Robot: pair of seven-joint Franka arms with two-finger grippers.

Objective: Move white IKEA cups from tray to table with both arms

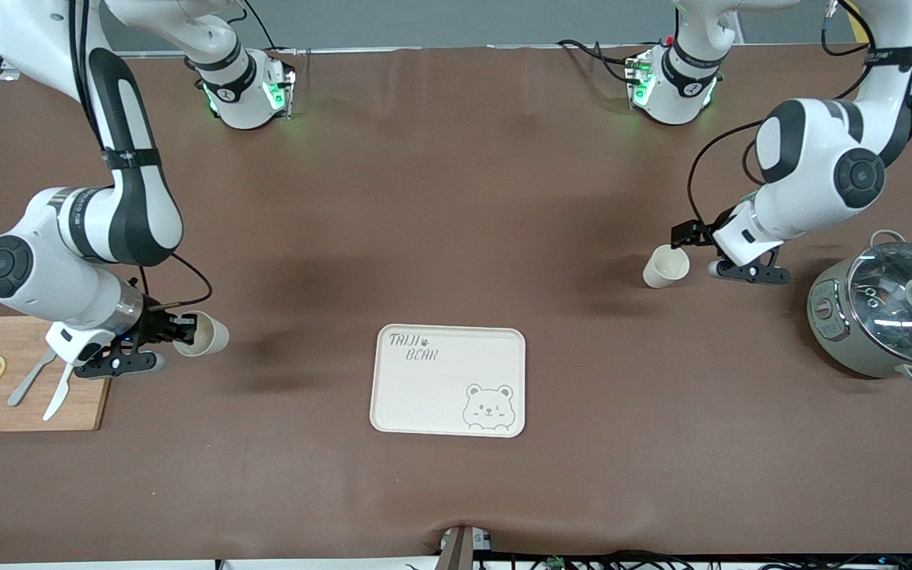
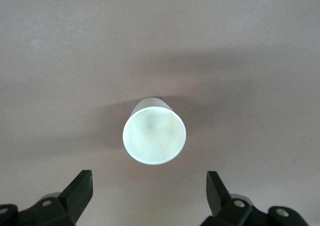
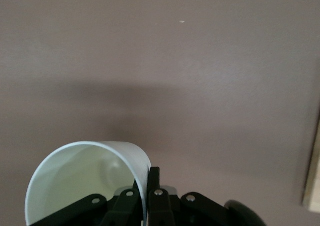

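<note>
One white cup point(image 1: 666, 267) stands upright on the brown table toward the left arm's end, its mouth facing up. In the left wrist view this cup point(image 2: 154, 136) sits clear of the wide-open left gripper point(image 2: 148, 186), touching neither of its fingers point(image 2: 80, 188). My right gripper point(image 1: 179, 331) hangs low beside the cutting board, shut on the wall of the other white cup point(image 1: 207, 334), which is held upright. In the right wrist view one of the fingers point(image 3: 154, 178) presses the outside of that cup point(image 3: 85, 181) and the other is inside.
A cream bear-printed tray point(image 1: 440, 396) lies mid-table, nearer the front camera than both cups. A wooden cutting board point(image 1: 28, 348) with lemon slices and two knives is at the right arm's end. A grey pot with glass lid point(image 1: 887, 313) stands at the left arm's end.
</note>
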